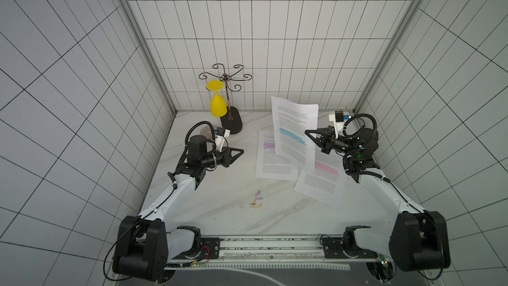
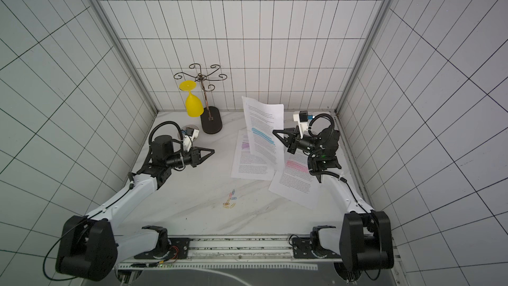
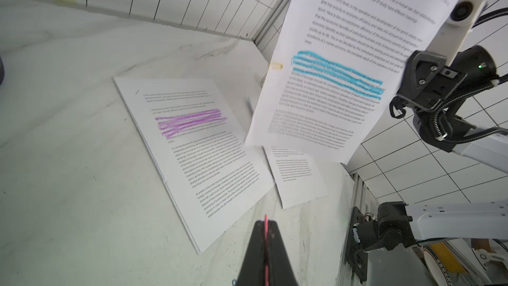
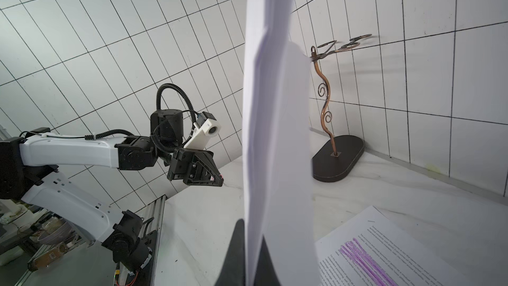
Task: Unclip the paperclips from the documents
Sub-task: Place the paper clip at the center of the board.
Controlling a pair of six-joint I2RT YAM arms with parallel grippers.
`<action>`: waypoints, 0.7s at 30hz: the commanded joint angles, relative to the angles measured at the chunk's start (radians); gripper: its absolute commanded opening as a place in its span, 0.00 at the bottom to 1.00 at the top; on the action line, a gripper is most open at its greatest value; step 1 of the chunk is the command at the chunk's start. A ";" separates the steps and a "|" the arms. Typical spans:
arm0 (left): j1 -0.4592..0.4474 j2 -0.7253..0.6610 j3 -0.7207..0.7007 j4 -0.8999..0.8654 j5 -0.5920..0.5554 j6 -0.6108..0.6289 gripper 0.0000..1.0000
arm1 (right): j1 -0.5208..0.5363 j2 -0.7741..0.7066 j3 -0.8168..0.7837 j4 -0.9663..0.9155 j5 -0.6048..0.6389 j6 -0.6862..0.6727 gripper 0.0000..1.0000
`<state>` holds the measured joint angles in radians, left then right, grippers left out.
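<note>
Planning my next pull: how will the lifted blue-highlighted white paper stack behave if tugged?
Probably floppy: the blue-highlighted white paper stack bows while pinched at one edge by the right end effector. Likely light, since that single pinch carries it. Its sheets splay apart, so they may slip.

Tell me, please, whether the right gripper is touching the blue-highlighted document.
Touching. The right wrist view shows the blue-highlighted document standing clamped between the shut fingers of the right gripper, and both top views show it lifted off the table.
</note>
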<state>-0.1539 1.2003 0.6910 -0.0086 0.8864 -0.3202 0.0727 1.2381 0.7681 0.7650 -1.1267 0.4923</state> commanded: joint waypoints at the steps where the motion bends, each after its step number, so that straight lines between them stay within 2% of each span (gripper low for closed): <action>1: -0.004 0.007 -0.032 -0.116 -0.064 0.041 0.00 | -0.001 -0.012 -0.061 -0.003 0.015 -0.026 0.00; 6: -0.054 0.038 -0.163 -0.178 -0.117 -0.044 0.00 | -0.001 -0.019 -0.085 -0.012 0.018 -0.034 0.00; 14: -0.305 0.136 -0.250 -0.132 -0.217 -0.138 0.00 | 0.001 -0.019 -0.111 -0.017 0.026 -0.032 0.00; 21: -0.329 0.163 -0.256 -0.111 -0.270 -0.159 0.01 | 0.007 -0.023 -0.134 -0.019 0.027 -0.032 0.00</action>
<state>-0.4789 1.3582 0.4389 -0.1535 0.6643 -0.4622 0.0727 1.2377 0.6861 0.7349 -1.1015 0.4801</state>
